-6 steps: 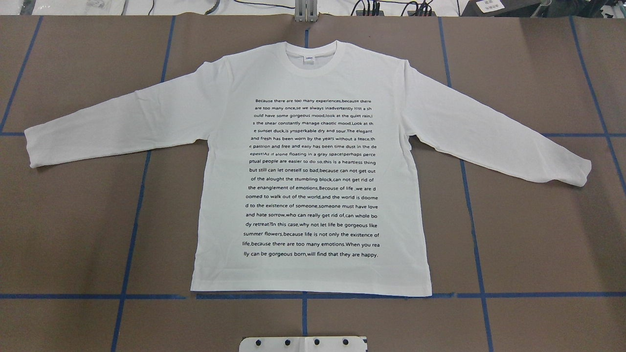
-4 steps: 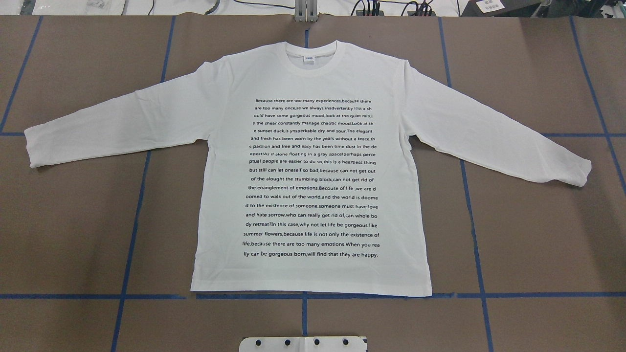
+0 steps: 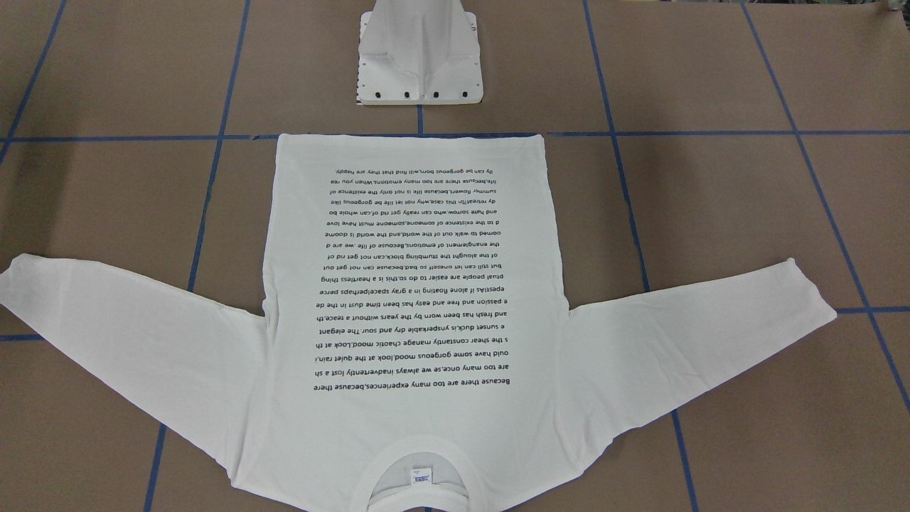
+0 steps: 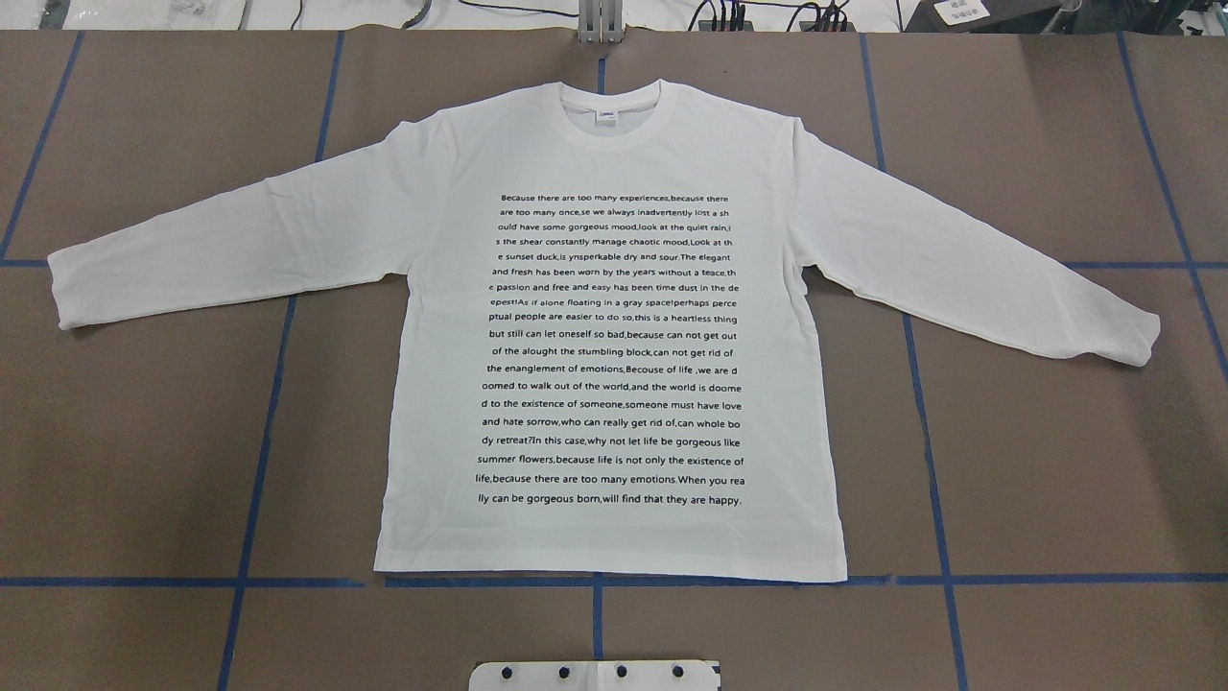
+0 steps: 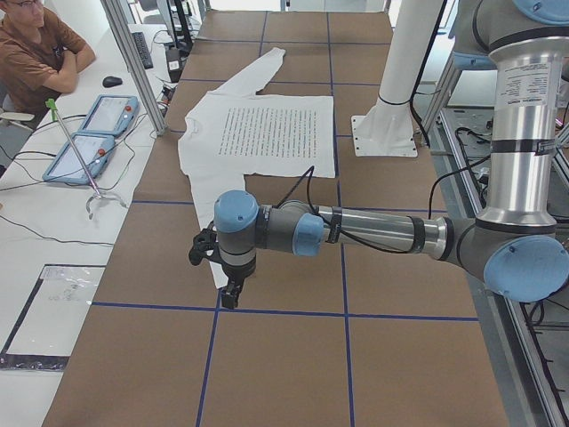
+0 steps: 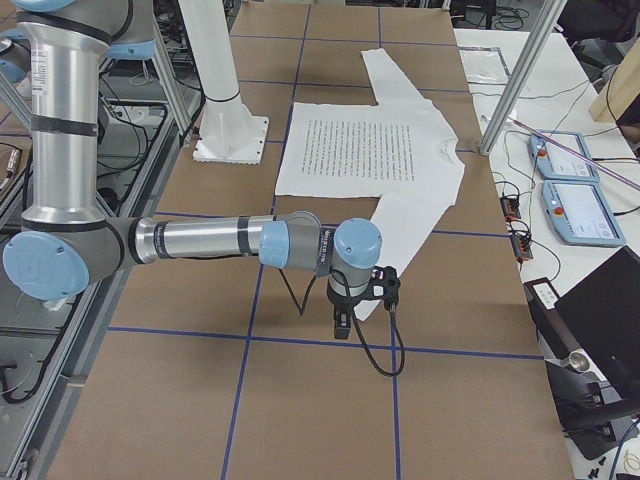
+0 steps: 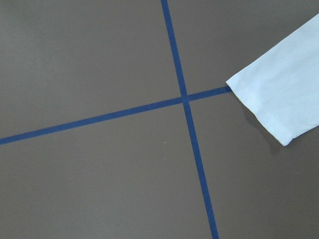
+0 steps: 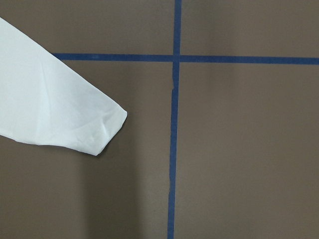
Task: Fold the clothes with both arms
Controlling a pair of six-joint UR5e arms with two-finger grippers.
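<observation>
The T-shirt has not moved since the earlier overhead frame. The table point(image 4: 134, 432) carries the T-shirt point(image 4: 614, 537) as before: spread flat, print up, collar away from the robot, sleeves out. The left arm point(image 5: 373, 229) and right arm point(image 6: 200, 240) reach over opposite ends. The left gripper point(image 5: 229, 292) and right gripper point(image 6: 343, 322) hang near the sleeve ends; their opening cannot be told. The left cuff point(image 7: 279, 109) and right cuff point(image 8: 99, 129) lie free. Folding appears unstarted; next, each gripper likely must descend onto its cuff.
</observation>
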